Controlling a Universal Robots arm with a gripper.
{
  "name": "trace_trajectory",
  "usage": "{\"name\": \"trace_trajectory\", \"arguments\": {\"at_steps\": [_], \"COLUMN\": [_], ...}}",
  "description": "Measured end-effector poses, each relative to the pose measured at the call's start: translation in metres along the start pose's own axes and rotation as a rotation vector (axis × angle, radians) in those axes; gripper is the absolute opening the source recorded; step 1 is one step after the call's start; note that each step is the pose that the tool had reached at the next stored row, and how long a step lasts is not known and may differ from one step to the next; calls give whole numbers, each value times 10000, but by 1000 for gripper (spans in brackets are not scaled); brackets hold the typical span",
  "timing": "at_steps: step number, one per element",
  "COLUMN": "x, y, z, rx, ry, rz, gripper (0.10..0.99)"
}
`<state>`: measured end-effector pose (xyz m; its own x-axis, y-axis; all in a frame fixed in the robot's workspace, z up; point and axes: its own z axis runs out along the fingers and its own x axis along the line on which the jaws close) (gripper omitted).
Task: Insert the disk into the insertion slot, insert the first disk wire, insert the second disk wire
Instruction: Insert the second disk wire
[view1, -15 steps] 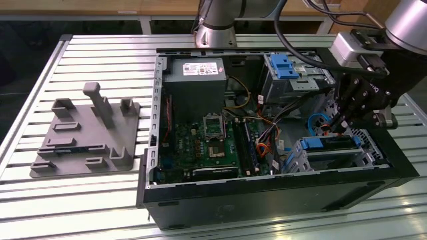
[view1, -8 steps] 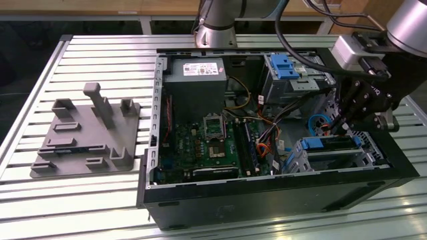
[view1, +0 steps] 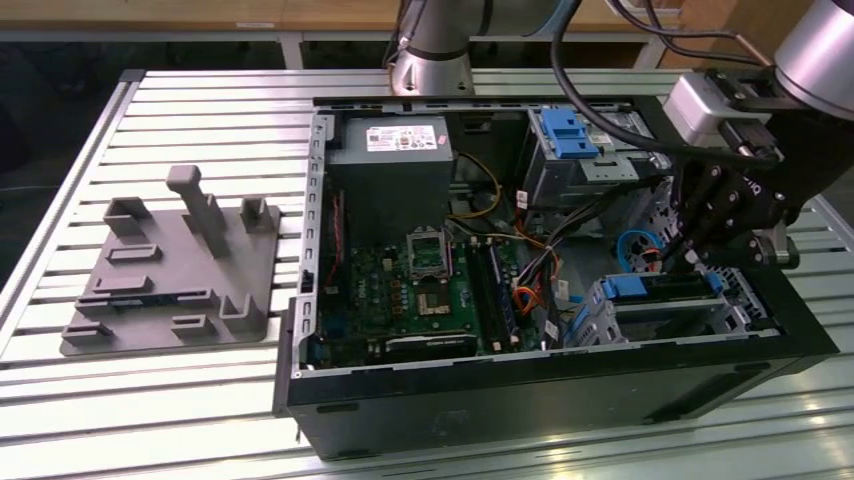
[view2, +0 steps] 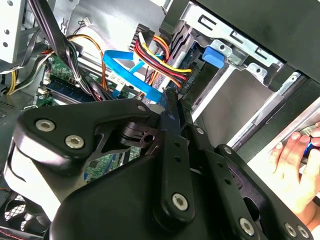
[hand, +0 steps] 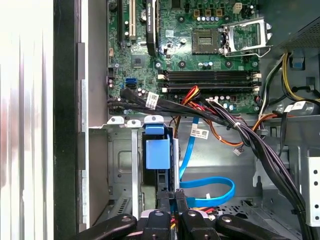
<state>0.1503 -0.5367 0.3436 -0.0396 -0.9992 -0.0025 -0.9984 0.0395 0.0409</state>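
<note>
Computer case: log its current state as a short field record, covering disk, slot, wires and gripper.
case: black computer case, side open, on a slatted table
disk: blue-framed disk seated in the insertion slot
gripper: gripper at the disk's end, fingers close together around a connector with red and yellow wires
other wire: blue flat cable looped beside the slot
person: a hand outside the case in the second wrist view
</note>
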Motion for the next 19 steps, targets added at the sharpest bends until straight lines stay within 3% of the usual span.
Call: {"name": "trace_trajectory", "arguments": {"at_steps": [19], "x": [31], "y": [-12], "z": [34], "rx": [-4], "ry": [2], "rz": [0], "gripper": [161]}}
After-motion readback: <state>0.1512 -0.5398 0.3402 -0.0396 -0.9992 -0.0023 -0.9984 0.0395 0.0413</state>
